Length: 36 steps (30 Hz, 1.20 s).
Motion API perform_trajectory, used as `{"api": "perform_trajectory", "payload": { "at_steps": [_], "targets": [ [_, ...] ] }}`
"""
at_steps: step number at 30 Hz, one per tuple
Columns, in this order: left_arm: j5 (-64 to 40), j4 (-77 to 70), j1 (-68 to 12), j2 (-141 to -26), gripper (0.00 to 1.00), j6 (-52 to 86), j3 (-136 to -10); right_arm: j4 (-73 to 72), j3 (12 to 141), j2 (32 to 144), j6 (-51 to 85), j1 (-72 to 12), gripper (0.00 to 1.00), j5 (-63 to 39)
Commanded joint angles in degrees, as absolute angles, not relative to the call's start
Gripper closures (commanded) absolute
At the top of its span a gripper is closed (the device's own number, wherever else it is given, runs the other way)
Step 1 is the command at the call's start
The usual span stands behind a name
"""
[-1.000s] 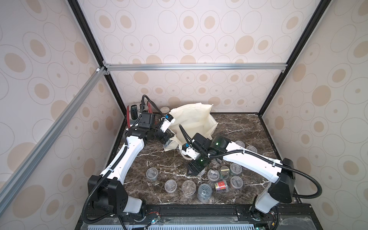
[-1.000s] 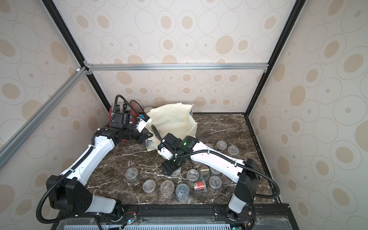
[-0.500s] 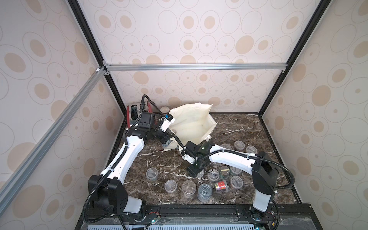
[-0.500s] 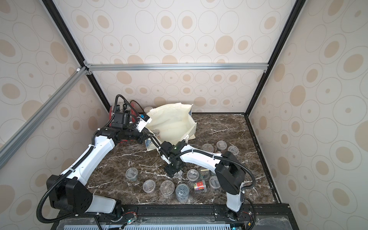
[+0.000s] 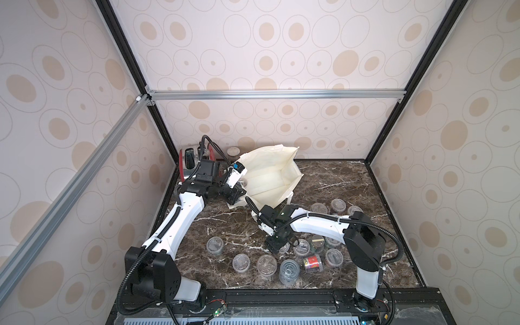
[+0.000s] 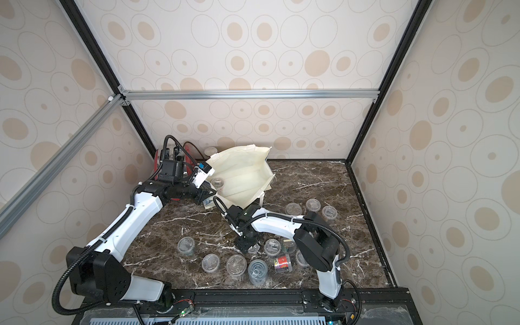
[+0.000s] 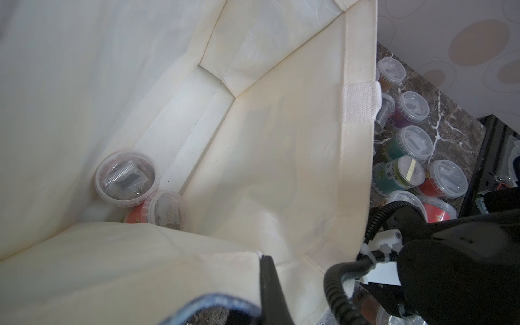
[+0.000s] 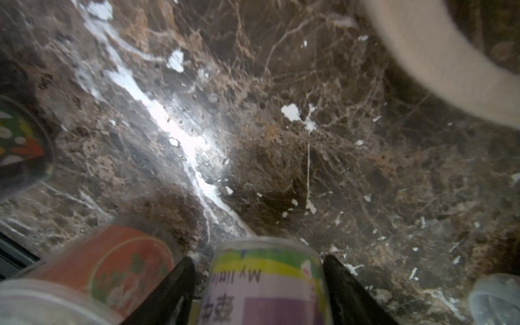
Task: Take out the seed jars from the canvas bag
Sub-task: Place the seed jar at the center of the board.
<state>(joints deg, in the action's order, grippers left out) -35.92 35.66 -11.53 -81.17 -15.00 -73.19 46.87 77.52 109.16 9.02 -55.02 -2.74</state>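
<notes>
The large fabric canvas bag [image 5: 270, 174] is cream-white throughout its lining, with a whiter woven handle strap [image 7: 361, 104]. The stone tabletop [image 5: 337, 180] is dark brown marble, veined and flecked white. The small round plastic seed jars [image 5: 267, 263] are clear with clear lids; a red-labelled jar [image 7: 135, 216] lies inside the bag, and a tipped jar [image 5: 312, 263] shows red and dark print. In the right wrist view, a banded jar [image 8: 267, 281] wears green, yellow and purple stripes, beside an orange-red jar [image 8: 112, 261] printed with green leaves. The wallpapered walls [image 5: 281, 56] are pale beige with tan ovals inside thin grey rings. The frame bars [image 5: 275, 94] are silver, the robot arms [image 5: 185, 216] white with black joints.
</notes>
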Motion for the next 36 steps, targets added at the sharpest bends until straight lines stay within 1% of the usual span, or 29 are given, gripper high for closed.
{"api": "perform_trajectory", "payload": {
  "at_steps": [1,6,15,21,27,31,34,36],
  "targets": [
    [-38.4,32.6,-11.2,-79.7,1.00,-16.5,-74.6,48.8,74.7,107.3,9.1,-53.8,0.27,-2.0],
    [-38.6,33.7,-11.2,-80.5,1.00,-16.7,-75.8,47.0,71.7,105.7,9.1,-53.4,0.24,-2.4],
    [-38.2,33.8,-11.2,-79.7,1.00,-17.7,-74.8,45.8,72.5,102.8,7.9,-53.3,0.16,-3.3],
    [-38.5,34.5,-11.2,-80.0,1.00,-18.1,-75.2,44.9,72.9,97.6,7.6,-53.3,0.11,-4.4],
    [-40.2,35.3,-11.2,-79.9,1.00,-21.3,-72.9,44.4,72.6,90.0,8.2,-53.3,0.11,-6.3],
    [-40.4,35.1,-11.2,-78.5,1.00,-22.6,-70.5,45.0,73.8,85.0,6.8,-53.4,0.11,-10.9],
    [-41.9,36.1,-11.2,-78.0,1.00,-24.2,-70.3,41.8,74.7,82.3,8.2,-53.4,0.08,-11.8],
    [-41.9,37.9,-11.2,-77.5,1.00,-26.1,-70.4,36.6,75.3,81.4,11.2,-53.0,0.06,-11.8]
  ]
}}
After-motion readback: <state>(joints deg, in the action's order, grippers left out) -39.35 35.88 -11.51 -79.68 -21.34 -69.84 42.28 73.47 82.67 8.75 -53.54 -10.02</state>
